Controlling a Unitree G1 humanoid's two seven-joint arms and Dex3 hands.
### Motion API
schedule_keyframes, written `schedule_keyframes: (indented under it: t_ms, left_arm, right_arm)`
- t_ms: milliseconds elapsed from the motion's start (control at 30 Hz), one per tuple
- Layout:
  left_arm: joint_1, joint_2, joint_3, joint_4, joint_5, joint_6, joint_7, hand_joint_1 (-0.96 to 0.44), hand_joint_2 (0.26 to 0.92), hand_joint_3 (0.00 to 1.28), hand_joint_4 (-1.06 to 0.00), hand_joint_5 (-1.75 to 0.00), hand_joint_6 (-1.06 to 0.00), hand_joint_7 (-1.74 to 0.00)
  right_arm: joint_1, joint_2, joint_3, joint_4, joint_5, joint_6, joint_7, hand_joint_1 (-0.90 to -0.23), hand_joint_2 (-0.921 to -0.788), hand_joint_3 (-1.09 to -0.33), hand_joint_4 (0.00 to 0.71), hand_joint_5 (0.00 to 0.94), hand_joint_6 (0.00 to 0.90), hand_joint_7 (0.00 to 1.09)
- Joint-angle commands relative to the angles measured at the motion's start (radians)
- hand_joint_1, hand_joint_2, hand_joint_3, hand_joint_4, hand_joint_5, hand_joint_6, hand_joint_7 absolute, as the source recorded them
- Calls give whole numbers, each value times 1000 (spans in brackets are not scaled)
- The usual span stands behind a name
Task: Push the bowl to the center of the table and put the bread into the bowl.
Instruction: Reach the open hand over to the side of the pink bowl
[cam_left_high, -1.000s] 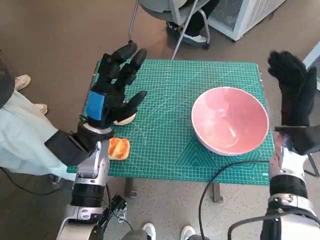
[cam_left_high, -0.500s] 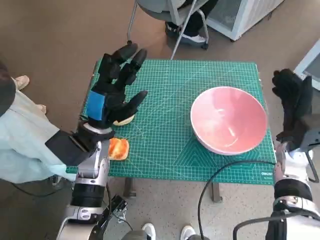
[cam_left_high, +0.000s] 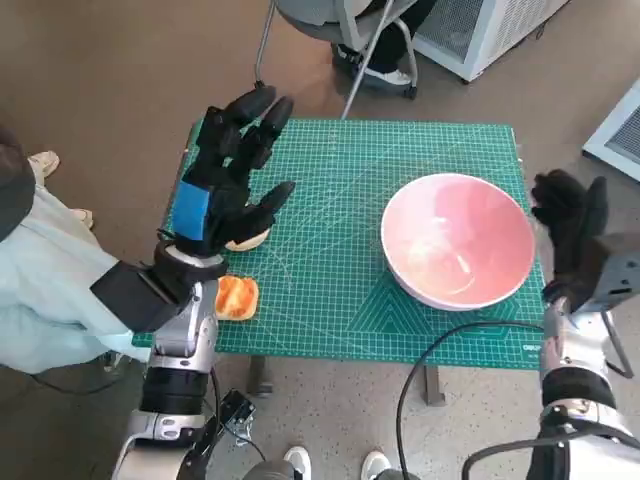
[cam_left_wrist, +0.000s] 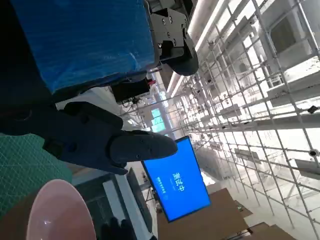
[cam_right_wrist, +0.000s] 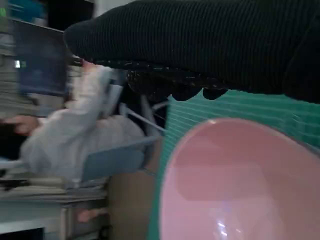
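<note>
Meanwhile the left hand (cam_left_high: 228, 170) hovered with fingers spread, holding nothing, over a bread roll (cam_left_high: 250, 239) near the green cutting mat's (cam_left_high: 330, 220) left edge. Orange bread (cam_left_high: 237, 297) lay at its front-left corner. The pink bowl (cam_left_high: 457, 240) sat toward the right edge, the empty, spread-fingered right hand (cam_left_high: 568, 232) just beside it.

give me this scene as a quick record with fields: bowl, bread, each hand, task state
bowl: pink bowl, empty, on the mat's right side, not centred
bread: two pieces by the mat's left edge, bun partly under the left hand, orange piece nearer the front
left hand: open, over the bun
right hand: open, off the table's right edge beside the bowl
task state: bowl not yet pushed, bread not in bowl
</note>
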Motion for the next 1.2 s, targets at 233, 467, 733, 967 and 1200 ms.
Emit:
schedule_keyframes:
  t_ms: [233, 467, 733, 967, 1200]
  left_arm:
    - [16, 22, 7, -14, -1, 2, -3, -474, 921, 319, -322, -2, -56, -747]
    - [21, 34, 11, -23, -1, 6, 0, -480, 921, 315, -324, -2, -65, -732]
    - [33, 44, 18, -34, 1, 8, 7, -487, 921, 310, -335, -6, -105, -687]
    - [38, 49, 19, -37, 8, 5, 13, -490, 921, 307, -342, -7, -135, -645]
    - [51, 52, 20, -56, -1, 16, 10, -493, 921, 308, -342, -7, -143, -632]
  right_arm:
    - [21, 53, -44, 25, 23, 76, -13, -549, -921, -874, 216, 6, 121, 264]
    - [8, 85, -85, 28, 48, 103, 2, -567, -921, -844, 228, 7, 148, 251]
    - [-15, 128, -127, 29, 81, 120, 33, -561, -921, -827, 206, 0, 148, 233]
    - [-41, 166, -154, 31, 105, 139, 49, -530, -921, -834, 187, 0, 141, 221]
    - [-73, 206, -191, 33, 138, 166, 62, -506, -921, -858, 171, 0, 141, 219]
